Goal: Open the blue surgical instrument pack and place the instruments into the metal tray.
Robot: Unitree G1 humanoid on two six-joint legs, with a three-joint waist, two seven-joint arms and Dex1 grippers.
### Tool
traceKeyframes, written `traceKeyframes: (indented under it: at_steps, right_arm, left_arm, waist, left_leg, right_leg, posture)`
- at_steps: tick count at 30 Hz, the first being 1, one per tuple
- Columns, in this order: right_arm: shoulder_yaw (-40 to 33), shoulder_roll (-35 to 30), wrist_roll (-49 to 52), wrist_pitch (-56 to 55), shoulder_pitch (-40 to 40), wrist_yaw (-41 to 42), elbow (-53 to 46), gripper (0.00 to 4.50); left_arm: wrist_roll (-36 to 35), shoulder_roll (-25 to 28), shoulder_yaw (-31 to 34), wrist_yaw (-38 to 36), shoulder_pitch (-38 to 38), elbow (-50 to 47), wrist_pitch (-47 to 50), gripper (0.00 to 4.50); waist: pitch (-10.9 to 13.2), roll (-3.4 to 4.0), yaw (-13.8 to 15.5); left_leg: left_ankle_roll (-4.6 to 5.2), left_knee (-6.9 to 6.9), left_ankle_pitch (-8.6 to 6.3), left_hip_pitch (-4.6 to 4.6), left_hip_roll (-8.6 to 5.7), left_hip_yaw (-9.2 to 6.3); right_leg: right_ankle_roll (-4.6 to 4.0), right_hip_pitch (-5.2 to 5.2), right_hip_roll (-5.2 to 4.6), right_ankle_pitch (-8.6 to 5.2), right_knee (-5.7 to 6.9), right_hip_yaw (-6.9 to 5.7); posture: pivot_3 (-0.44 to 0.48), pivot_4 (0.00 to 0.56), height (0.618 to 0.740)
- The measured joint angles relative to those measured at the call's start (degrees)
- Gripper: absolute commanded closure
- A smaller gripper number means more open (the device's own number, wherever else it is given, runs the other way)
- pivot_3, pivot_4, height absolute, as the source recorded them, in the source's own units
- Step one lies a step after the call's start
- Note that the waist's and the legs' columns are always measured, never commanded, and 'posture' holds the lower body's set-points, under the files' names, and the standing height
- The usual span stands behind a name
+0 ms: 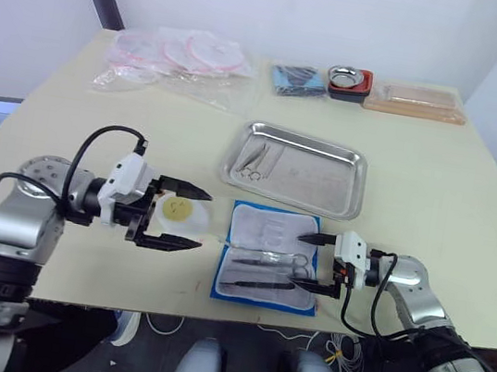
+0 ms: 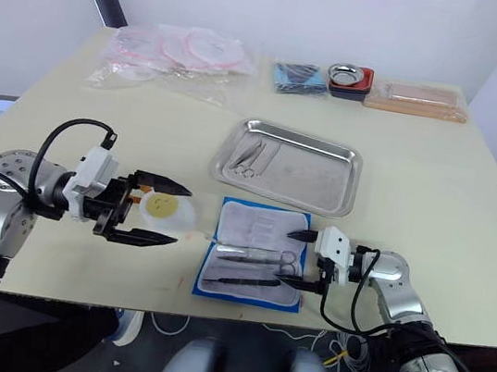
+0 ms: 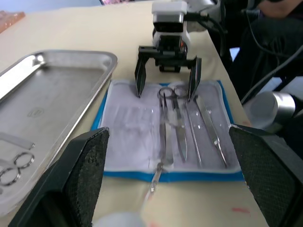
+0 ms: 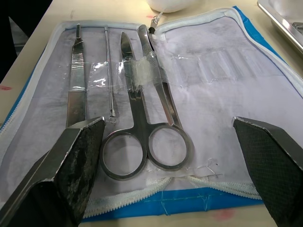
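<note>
Right wrist view looks at a low slant across the blue surgical instrument pack, which lies unzipped and flat with its pale lining up, near the worktop's front edge and a little toward the right. Tucked under clear straps in that lining are a pair of scissors, a flat handle and a thin probe, lying side by side. The right tool hovers at the pack's right end with its two black fingers spread wide, straddling the scissor rings and holding nothing. The left tool sits just left of the pack, fingers also wide apart and empty, above a small white fried-egg-shaped charm with a yellow centre. Just behind the pack is the metal tray, with a few instruments already lying at its left end. Clear plastic bags, a dark blue bundle, a small steel bowl and a tan block line the far edge.
</note>
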Motion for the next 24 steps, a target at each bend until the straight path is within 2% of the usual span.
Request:
traceKeyframes:
  at_steps: [6, 14, 15, 17, 18, 24]
  right_arm:
    - [0.0, 0.0, 0.0, -0.5, 0.0, 0.0, 0.2, 0.00]
    - [0.0, 0.0, 0.0, -0.5, 0.0, 0.0, 0.2, 0.00]
    - [0.0, 0.0, 0.0, -0.6, 0.0, 0.0, 0.2, 0.00]
    - [0.0, 0.0, 0.0, -0.6, 0.0, 0.0, 0.2, 0.00]
    - [-0.1, -0.2, 0.0, -0.6, 0.0, 0.0, 0.2, 0.00]
    - [-0.1, -0.1, 0.0, -0.6, 0.0, 0.0, 0.1, 0.00]
  left_arm:
    - [-1.9, 2.1, -0.6, -0.1, 0.1, -0.1, -0.7, 0.20]
    - [-1.2, 1.2, -1.8, -0.1, 0.1, 0.0, -1.4, 0.20]
    - [1.8, -1.9, -4.3, 0.5, -0.4, 0.0, -3.6, 0.20]
    - [2.5, -2.7, -5.3, 0.7, -0.6, 0.0, -4.1, 0.20]
    - [4.8, -5.3, -7.0, 1.7, -2.3, 0.9, -5.2, 0.20]
    - [11.3, -11.4, -12.5, 5.1, -5.7, 4.1, -7.4, 0.20]
  waist:
    - [0.0, 0.00, 0.0]
    - [0.0, 0.00, 0.0]
    - [0.0, 0.00, 0.1]
    - [0.0, 0.00, 0.1]
    - [0.0, -0.01, 0.3]
    - [0.0, -0.03, 0.2]
  left_leg:
    - [-0.12, -0.02, -0.07, -0.02, 0.01, 0.04]
    - [-0.21, -0.04, -0.12, -0.06, 0.03, 0.08]
    - [-0.19, -0.05, -0.12, -0.06, 0.05, 0.15]
    - [-0.19, -0.05, -0.11, -0.06, 0.05, 0.16]
    - [-0.11, -0.05, -0.07, -0.06, 0.05, 0.19]
    - [0.01, -0.05, 0.00, -0.06, 0.05, 0.31]
  right_leg:
    - [0.00, -0.05, -0.12, 0.00, -0.01, -0.08]
    - [0.00, -0.16, -0.20, 0.00, -0.01, -0.15]
    - [0.00, -0.18, -0.32, 0.00, -0.01, -0.24]
    - [0.00, -0.18, -0.32, 0.00, -0.01, -0.24]
    - [0.00, -0.19, -0.36, 0.00, -0.01, -0.28]
    - [0.00, -0.21, -0.42, 0.00, -0.01, -0.32]
  posture:
    - [0.000, 0.150, 0.740]
    - [0.000, 0.150, 0.740]
    - [0.000, 0.150, 0.740]
    - [0.000, 0.150, 0.740]
    - [0.000, 0.150, 0.740]
    - [0.000, 0.150, 0.740]
